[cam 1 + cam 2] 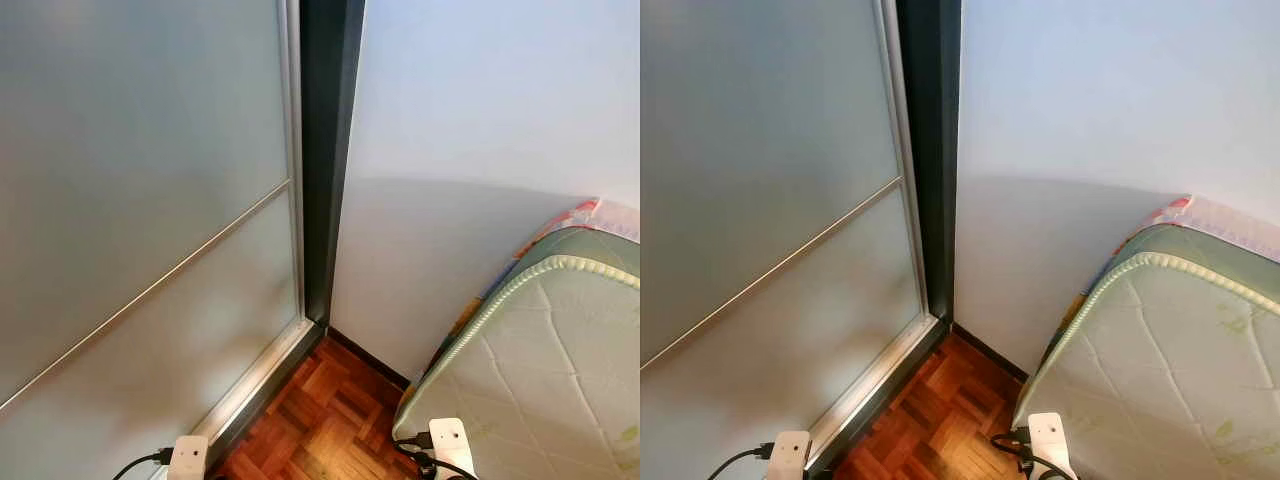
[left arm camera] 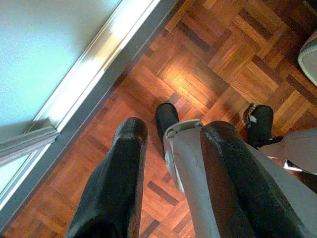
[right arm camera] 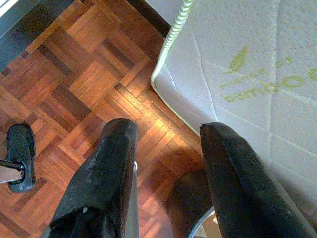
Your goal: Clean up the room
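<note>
While both grippers hang with fingers apart – mattress [image 3: 257,74] beside right gripper [image 3: 166,131], seemingly untouched

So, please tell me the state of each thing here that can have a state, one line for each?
Frosted sliding door: shut against the dark frame.
Mattress: bare, no sheet on it, standing on edge against the wall.
Left pincer: open, empty, hanging above the parquet floor.
Right pincer: open, empty, hanging beside the mattress edge.
</note>
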`<state>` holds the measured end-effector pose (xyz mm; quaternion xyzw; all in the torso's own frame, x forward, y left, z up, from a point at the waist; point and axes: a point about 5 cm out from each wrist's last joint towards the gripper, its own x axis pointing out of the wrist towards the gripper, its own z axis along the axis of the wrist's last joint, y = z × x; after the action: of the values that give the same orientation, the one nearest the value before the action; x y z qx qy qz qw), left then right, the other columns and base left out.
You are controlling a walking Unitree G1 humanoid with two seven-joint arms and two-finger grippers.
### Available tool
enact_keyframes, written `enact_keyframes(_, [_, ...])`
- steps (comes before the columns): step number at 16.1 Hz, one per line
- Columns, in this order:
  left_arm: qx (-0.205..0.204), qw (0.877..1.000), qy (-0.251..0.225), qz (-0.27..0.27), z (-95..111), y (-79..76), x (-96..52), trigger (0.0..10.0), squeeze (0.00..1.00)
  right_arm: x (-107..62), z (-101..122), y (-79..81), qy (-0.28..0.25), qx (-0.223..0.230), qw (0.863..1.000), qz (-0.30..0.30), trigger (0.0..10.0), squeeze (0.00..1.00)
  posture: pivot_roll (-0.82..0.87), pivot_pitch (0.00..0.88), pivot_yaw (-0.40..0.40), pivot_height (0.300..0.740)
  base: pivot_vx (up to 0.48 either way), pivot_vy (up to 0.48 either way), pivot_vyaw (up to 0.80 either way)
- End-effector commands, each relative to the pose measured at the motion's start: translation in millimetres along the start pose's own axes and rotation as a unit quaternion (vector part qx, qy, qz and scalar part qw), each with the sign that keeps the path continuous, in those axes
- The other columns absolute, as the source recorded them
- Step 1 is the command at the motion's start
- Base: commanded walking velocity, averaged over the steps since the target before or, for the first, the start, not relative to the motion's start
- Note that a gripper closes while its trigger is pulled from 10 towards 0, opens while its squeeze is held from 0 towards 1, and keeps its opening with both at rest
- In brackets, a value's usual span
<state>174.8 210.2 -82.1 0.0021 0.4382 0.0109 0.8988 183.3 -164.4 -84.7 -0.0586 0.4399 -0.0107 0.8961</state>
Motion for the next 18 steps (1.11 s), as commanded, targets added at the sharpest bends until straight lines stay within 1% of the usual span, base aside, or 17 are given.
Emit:
enact_keyframes(1, [0.018, 1.0, 0.024, 0.002, 30.6, -5.2, 9.7, 10.0, 0.0, 2.2, 5.3, -29.1, 0.015, 0.144, 0.989, 0.041, 10.0, 0.0, 0.02, 0.0, -0.046, 0.74, 0.0, 0.0, 0.0])
enact_keyframes(17, [0.018, 1.0, 0.024, 0.002, 30.6, -5.2, 9.7, 10.0, 0.0, 2.2, 5.3, -29.1, 0.015, 0.144, 0.989, 0.041, 10.0, 0.0, 0.02, 0.0, -0.046, 0.74, 0.0, 0.0, 0.0])
enact_keyframes(18, [0.016, 1.0, 0.019, 0.004, 30.2, -4.4, 9.4, 10.0, 0.0, 2.0, 4.1, -27.7, 0.016, 0.146, 0.988, 0.045, 10.0, 0.0, 0.02, 0.0, -0.032, 0.74, 0.0, 0.0, 0.0])
